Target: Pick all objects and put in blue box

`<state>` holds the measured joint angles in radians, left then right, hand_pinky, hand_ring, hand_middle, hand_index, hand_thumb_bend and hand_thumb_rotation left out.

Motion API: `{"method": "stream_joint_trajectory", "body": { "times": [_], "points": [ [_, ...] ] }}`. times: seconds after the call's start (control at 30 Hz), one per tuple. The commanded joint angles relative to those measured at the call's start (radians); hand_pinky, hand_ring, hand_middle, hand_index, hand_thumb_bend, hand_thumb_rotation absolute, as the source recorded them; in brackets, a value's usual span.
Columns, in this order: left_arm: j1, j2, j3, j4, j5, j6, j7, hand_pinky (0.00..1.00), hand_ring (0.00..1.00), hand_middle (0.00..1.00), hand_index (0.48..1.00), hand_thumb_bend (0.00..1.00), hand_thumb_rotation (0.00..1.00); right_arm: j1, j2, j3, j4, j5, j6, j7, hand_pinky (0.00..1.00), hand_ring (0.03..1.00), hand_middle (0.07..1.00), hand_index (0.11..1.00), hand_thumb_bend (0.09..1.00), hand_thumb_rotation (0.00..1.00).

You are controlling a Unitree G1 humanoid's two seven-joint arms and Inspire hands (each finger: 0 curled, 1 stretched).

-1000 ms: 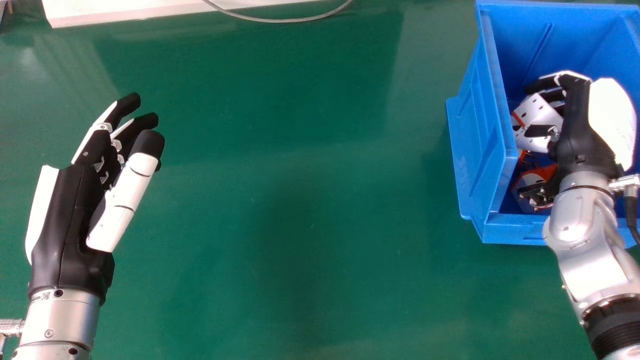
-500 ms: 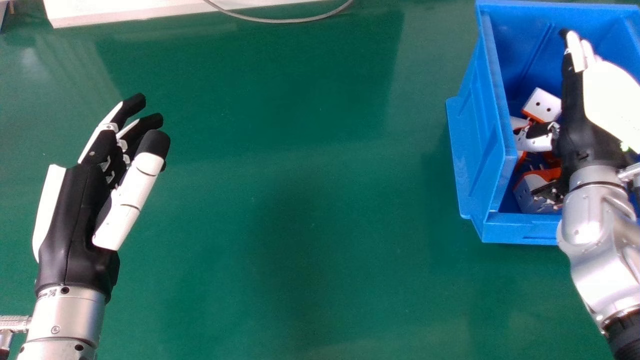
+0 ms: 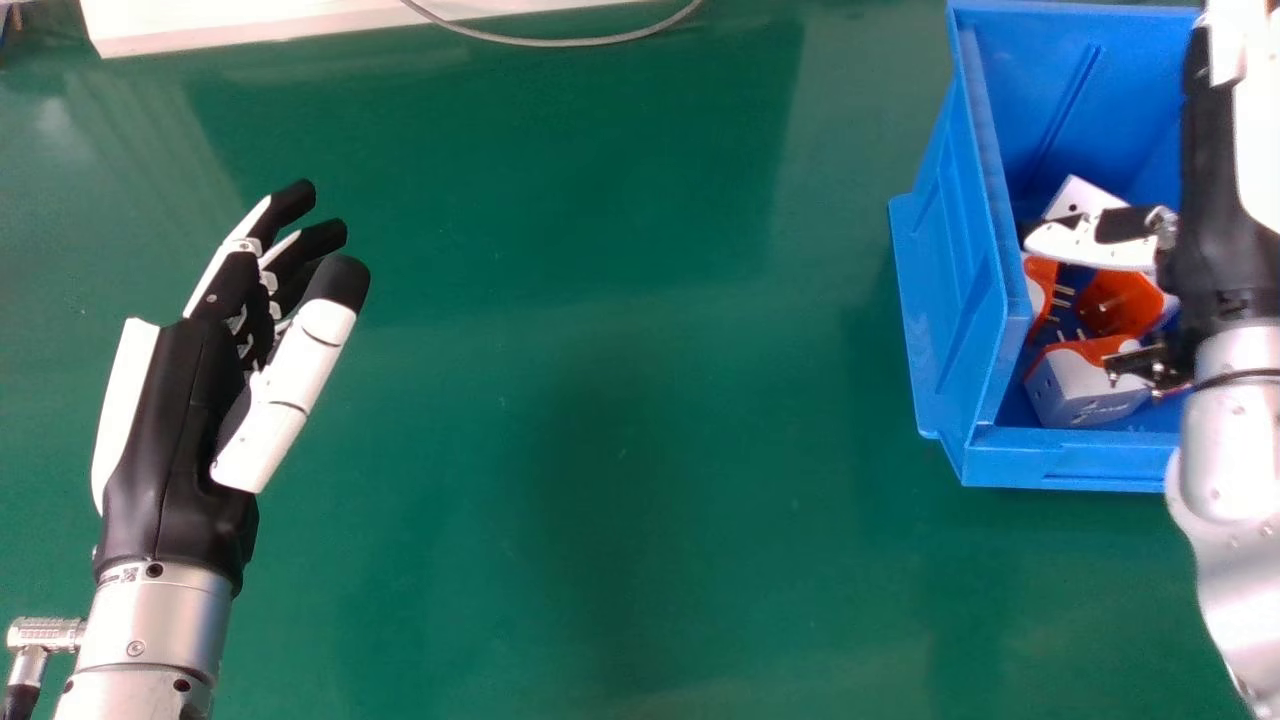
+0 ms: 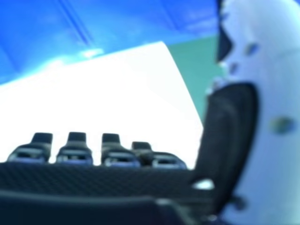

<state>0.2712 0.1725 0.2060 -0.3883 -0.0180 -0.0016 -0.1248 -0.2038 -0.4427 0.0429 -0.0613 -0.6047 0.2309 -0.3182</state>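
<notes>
Evidently, the released right hand (image 3: 1208, 240) is hovering over the blue box (image 3: 1080, 462), fingers extended; inside, white-and-orange pieces (image 3: 1082, 388) are lying. Relaxed, the left hand (image 3: 170, 430) is hanging above the table's (image 3: 600, 420) left side.

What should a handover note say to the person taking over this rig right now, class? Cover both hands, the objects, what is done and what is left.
Left hand: open, fingers relaxed, over the green table.
Right hand: open, fingers straight, over the blue box.
Objects: several white-and-orange pieces lie in the box, partly hidden by the right hand and its thumb.
Done: those pieces are boxed.
Left: probably just clearing the right hand away; whether more objects wait elsewhere, I cannot tell.
</notes>
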Motion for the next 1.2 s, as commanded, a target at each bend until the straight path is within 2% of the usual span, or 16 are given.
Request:
{"method": "stream_joint_trajectory", "body": {
  "times": [0.0,0.27,0.4,0.53,0.67,0.7,0.8,0.93,0.97,1.03,1.17],
  "points": [
    [0.005,0.004,0.001,-0.029,-0.001,-0.014,0.003,0.79,0.86,0.87,0.897,0.74,0.78,0.045,0.001,-0.029,-0.108,-0.032,0.001,0.003,1.0,1.0,1.0,1.0,0.76,0.0],
    [0.021,0.004,0.009,-0.032,-0.015,-0.022,-0.007,0.79,0.86,0.87,0.899,0.74,0.78,0.261,0.028,-0.057,-0.406,-0.104,-0.018,0.038,1.0,1.0,1.0,1.0,0.672,0.0],
    [0.024,0.004,0.01,-0.036,-0.016,-0.022,-0.008,0.79,0.86,0.86,0.897,0.74,0.78,0.347,0.056,-0.053,-0.505,-0.136,-0.048,0.042,1.0,1.0,1.0,1.0,0.621,0.0],
    [0.022,0.006,0.009,-0.018,-0.014,-0.036,-0.01,0.79,0.86,0.86,0.897,0.74,0.78,0.426,0.095,-0.044,-0.56,-0.131,-0.111,0.032,0.98,1.0,1.0,1.0,0.599,0.0],
    [-0.003,0.013,0.007,0.054,-0.008,-0.08,-0.014,0.79,0.86,0.87,0.898,0.74,0.78,0.479,0.14,-0.014,-0.501,-0.073,-0.287,-0.048,0.92,1.0,1.0,0.991,0.568,0.0],
    [-0.013,0.017,0.009,0.081,-0.008,-0.095,-0.016,0.79,0.86,0.87,0.898,0.74,0.78,0.481,0.151,-0.003,-0.473,-0.066,-0.332,-0.069,0.92,1.0,1.0,0.991,0.568,0.0],
    [-0.042,0.03,0.014,0.164,-0.006,-0.152,-0.023,0.79,0.86,0.87,0.901,0.74,0.78,0.471,0.188,0.034,-0.39,-0.06,-0.426,-0.111,0.85,0.966,0.976,0.953,0.555,0.0],
    [-0.066,0.047,0.027,0.255,-0.011,-0.229,-0.034,0.81,0.88,0.88,0.909,0.72,0.8,0.46,0.236,0.071,-0.322,-0.057,-0.486,-0.122,0.76,0.913,0.932,0.895,0.527,0.01],
    [-0.072,0.053,0.033,0.292,-0.012,-0.258,-0.034,0.81,0.88,0.88,0.91,0.71,0.8,0.462,0.252,0.09,-0.304,-0.038,-0.507,-0.115,0.75,0.905,0.925,0.886,0.518,0.01],
    [-0.082,0.062,0.041,0.341,-0.013,-0.298,-0.032,0.81,0.88,0.88,0.911,0.7,0.81,0.465,0.273,0.114,-0.281,-0.013,-0.537,-0.104,0.74,0.898,0.92,0.879,0.511,0.02],
    [-0.095,0.071,0.048,0.406,-0.001,-0.346,-0.022,0.81,0.88,0.88,0.912,0.71,0.82,0.47,0.29,0.15,-0.264,0.032,-0.576,-0.06,0.74,0.888,0.911,0.87,0.48,0.05]
  ]
}}
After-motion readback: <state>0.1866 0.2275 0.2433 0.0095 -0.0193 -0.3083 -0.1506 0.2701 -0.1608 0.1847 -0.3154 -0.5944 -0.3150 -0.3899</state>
